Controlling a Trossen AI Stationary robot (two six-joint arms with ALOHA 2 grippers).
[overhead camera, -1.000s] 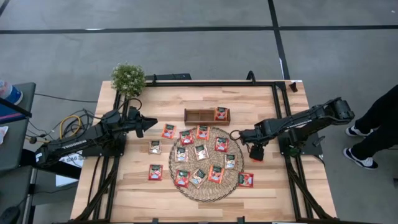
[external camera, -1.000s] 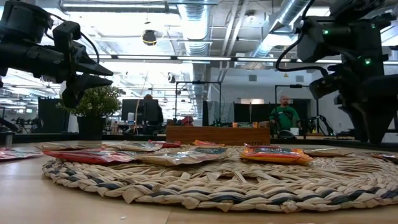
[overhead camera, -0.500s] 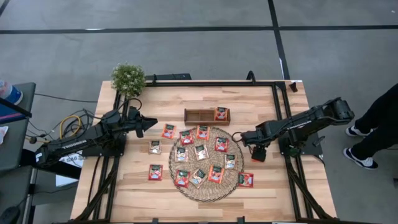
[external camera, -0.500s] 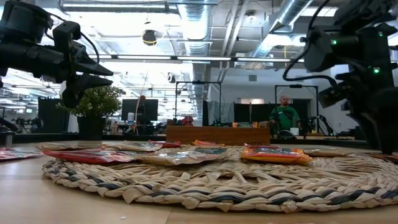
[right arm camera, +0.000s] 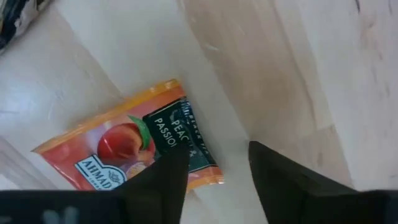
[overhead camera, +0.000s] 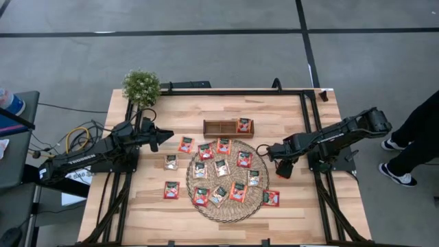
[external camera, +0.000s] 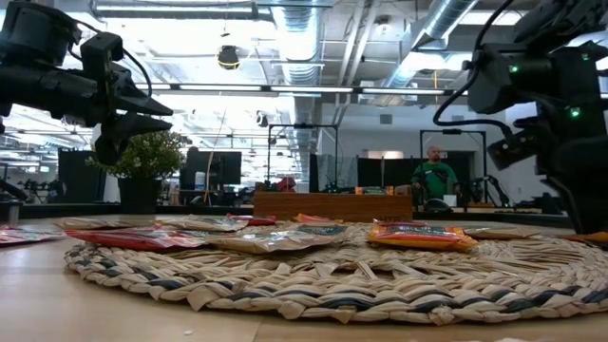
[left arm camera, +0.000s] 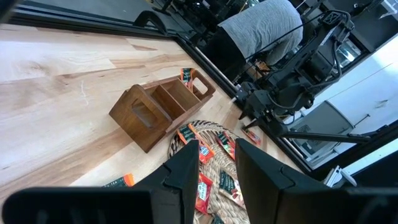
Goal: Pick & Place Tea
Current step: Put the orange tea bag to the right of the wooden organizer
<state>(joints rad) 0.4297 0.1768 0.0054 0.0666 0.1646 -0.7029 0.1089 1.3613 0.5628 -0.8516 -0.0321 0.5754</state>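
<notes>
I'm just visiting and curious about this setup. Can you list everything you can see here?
Tea sachets: about fifteen, mostly red-orange, a few pale; most on the mat, some on the table, one in the tray.
Wicker mat: one, tan, table centre.
Wooden tray: one, brown, behind the mat.
Potted plant: one, green, table corner.
Table: one, light wood.
Person: one, dark clothes, beside the table.
Left gripper: open, raised.
Right gripper: open, over a sachet.

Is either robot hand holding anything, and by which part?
Nothing is held. The left end effector hangs empty above the table; the right end effector is open just over a tea sachet lying flat there.
</notes>
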